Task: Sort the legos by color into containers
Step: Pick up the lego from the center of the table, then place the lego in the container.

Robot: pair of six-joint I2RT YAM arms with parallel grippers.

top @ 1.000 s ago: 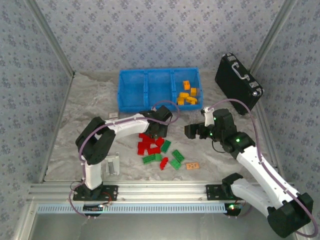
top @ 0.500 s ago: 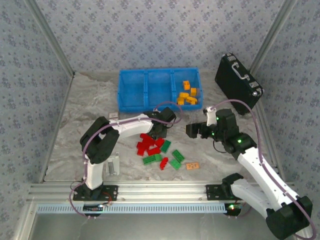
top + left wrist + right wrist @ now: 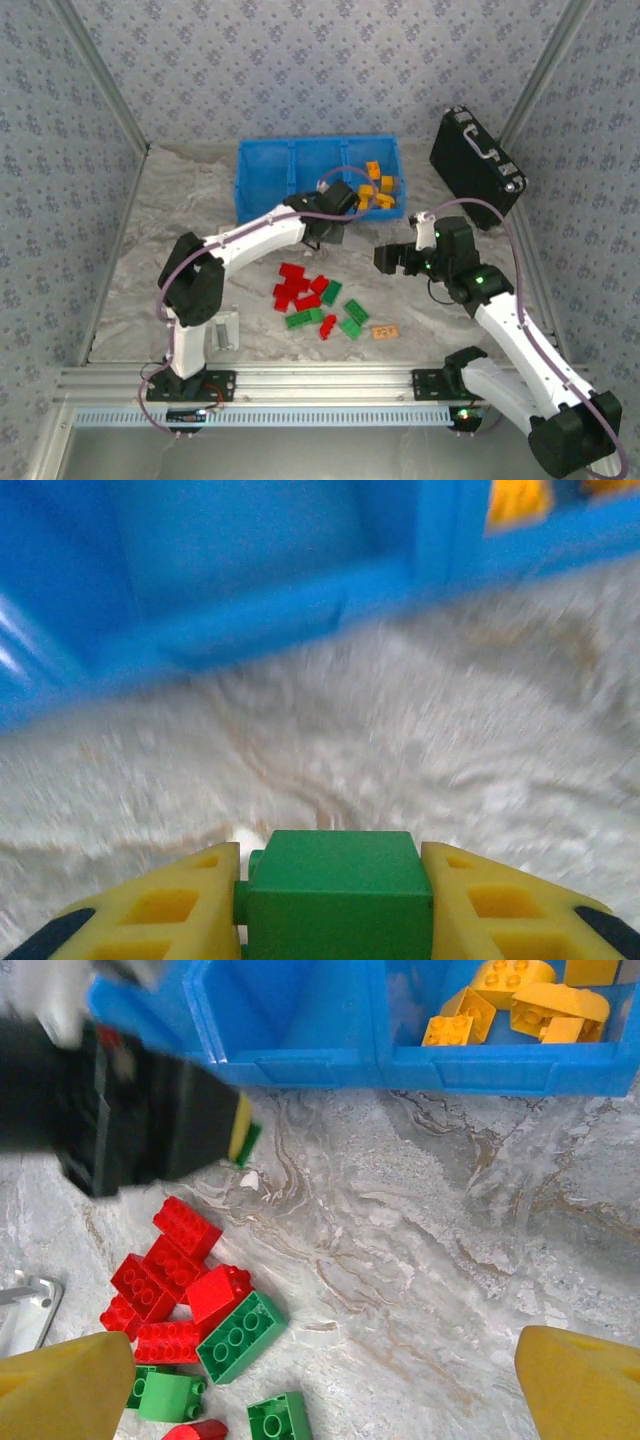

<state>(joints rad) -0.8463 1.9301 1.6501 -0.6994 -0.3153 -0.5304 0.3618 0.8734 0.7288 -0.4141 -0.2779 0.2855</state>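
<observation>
1. Top external camera: high above the near edge, looking down over the whole desk (image 3: 190,190).
2. Left wrist camera: low, close, facing the near wall of the blue tray (image 3: 250,600).
3. Right wrist camera: higher, looking down, sharing that wall.

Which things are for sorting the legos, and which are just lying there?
For the job: blue tray, orange-yellow legos in its right compartment, red, green and pale-orange legos on the table, green brick in the left gripper.
Just lying about: black case, metal bracket.
</observation>
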